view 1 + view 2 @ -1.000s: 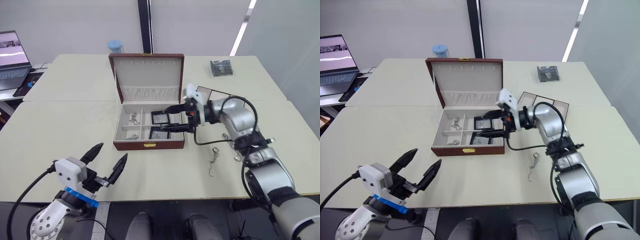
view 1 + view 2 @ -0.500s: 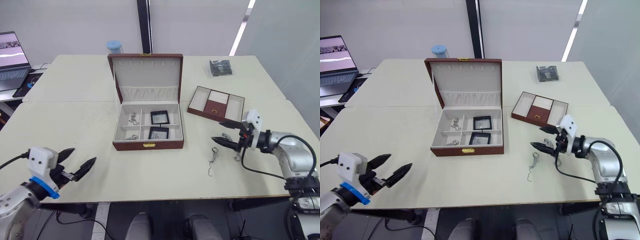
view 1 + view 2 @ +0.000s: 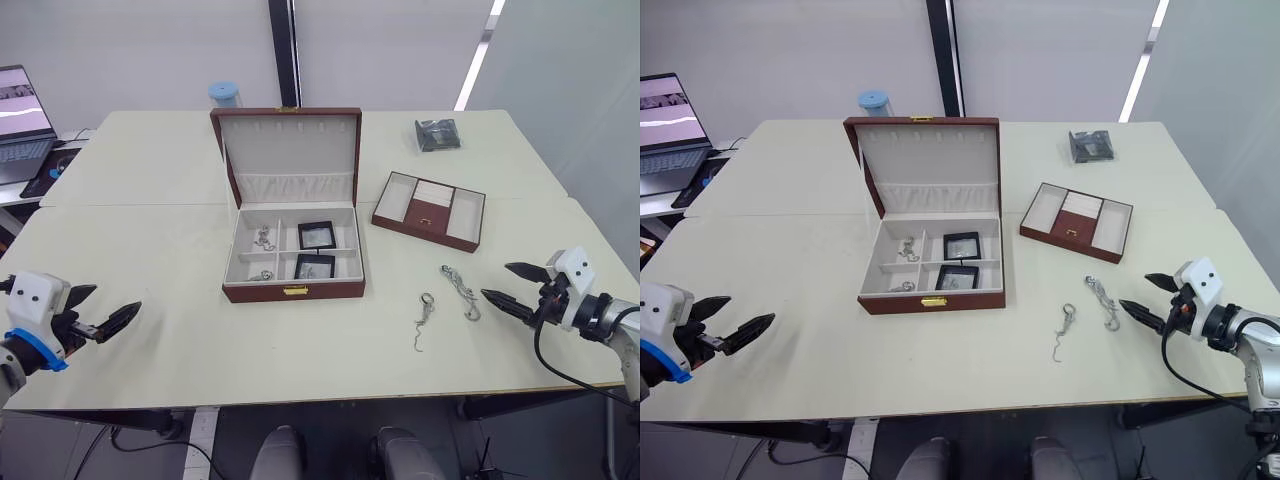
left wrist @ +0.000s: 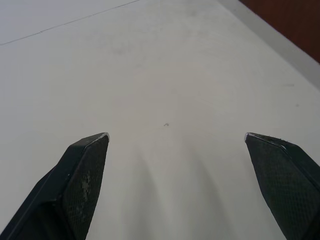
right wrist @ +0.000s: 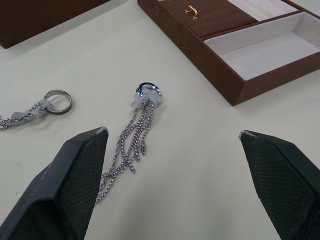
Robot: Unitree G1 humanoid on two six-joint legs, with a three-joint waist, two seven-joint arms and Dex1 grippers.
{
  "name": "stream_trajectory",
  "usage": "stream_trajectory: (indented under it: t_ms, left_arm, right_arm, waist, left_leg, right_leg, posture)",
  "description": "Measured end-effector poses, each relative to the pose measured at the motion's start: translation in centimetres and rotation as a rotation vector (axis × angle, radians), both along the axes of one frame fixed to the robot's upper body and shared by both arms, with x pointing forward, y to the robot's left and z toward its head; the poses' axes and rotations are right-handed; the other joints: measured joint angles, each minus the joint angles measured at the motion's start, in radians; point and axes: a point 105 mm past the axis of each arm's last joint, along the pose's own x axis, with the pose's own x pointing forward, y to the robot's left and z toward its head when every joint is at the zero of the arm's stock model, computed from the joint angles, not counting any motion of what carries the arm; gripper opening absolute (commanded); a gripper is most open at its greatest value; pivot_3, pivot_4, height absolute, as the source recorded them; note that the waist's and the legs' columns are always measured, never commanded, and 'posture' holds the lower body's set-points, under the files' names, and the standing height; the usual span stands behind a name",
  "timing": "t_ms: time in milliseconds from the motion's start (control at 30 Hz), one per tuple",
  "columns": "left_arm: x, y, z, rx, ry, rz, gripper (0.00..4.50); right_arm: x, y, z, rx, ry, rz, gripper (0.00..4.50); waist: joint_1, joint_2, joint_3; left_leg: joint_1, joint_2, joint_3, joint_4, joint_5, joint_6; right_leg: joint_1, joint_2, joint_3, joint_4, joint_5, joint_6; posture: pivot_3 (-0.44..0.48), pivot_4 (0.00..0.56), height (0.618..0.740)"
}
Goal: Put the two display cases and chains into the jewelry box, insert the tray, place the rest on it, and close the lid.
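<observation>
- The jewelry box is seen on the pale table with its lid raised upright at the back, the cream lining facing forward.
- Two display cases are seen in the box's right-hand compartments, one behind the other; the nearer case lies just behind the front wall.
- Two chains are seen in the box's left-hand compartments, one in the rear cell and one in the front cell.
- The tray is placed on the table to the right of the box, apart from it and turned at a slight angle.
- Two more chains lie on the table right of the box's front corner: a ringed chain nearer the box, and a tasselled chain just beyond it, in front of the tray.
- The right gripper is held low over the table, right of the tasselled chain and well apart from the box; its fingers are spread wide and nothing is held.
- The left gripper is held over bare table, far left of the box's front; its fingers are also spread apart and empty.
- A dark grey packet lies behind the tray, right of the lid.
</observation>
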Motion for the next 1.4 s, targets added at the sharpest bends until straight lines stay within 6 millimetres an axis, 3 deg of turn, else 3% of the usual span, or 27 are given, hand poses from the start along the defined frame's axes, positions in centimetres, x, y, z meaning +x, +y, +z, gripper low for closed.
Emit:
stream_trajectory:
  t_ms: [567, 800, 1133, 1233, 1400]
  left_arm:
    - [0.2, -0.5, 0.4, 0.014, -0.007, -0.026, 4.50]
    - [0.1, -1.3, 0.2, 0.013, -0.010, -0.052, 4.50]
    - [0.1, -8.0, 0.0, 0.011, -0.011, -0.285, 4.50]
    - [0.1, -11.4, 0.0, -0.019, -0.021, -0.393, 4.50]
    - [-1.0, -17.7, -0.5, -0.072, -0.023, -0.586, 4.50]
  right_arm:
    - [0.0, -0.6, 0.1, -0.015, 0.001, -0.020, 4.45]
    - [0.1, 0.8, 1.4, -0.023, -0.015, 0.035, 4.45]
    - [2.8, 5.7, 5.4, -0.060, -0.025, 0.245, 4.45]
    - [3.8, 6.8, 5.9, -0.104, -0.006, 0.292, 4.45]
    - [6.0, 7.3, 4.8, -0.161, 0.065, 0.323, 4.45]
  waist:
    - [-0.001, 0.000, 0.000]
    - [-0.001, 0.000, 0.000]
    - [-0.001, 0.000, 0.000]
    - [-0.001, 0.000, 0.000]
    - [0.000, 0.000, 0.000]
  left_leg:
    - [0.000, 0.000, 0.000, 0.000, 0.000, 0.000]
    - [0.000, 0.000, 0.000, 0.000, 0.000, 0.000]
    - [0.000, 0.000, 0.000, 0.000, 0.000, 0.000]
    - [0.000, 0.000, -0.001, 0.001, 0.000, 0.000]
    - [0.000, -0.001, 0.000, 0.001, 0.000, 0.000]
  right_leg:
    - [0.000, 0.000, 0.000, 0.000, 0.000, 0.000]
    - [0.000, 0.000, 0.000, 0.000, 0.000, 0.000]
    - [0.000, 0.000, 0.000, 0.001, 0.000, 0.000]
    - [0.000, 0.000, 0.000, 0.000, 0.000, 0.000]
    - [0.001, 0.000, 0.001, 0.000, 0.000, 0.000]
  posture:
    - [0.000, 0.150, 0.740]
    - [0.000, 0.150, 0.740]
    - [0.000, 0.150, 0.740]
    - [0.000, 0.150, 0.740]
    - [0.000, 0.150, 0.740]
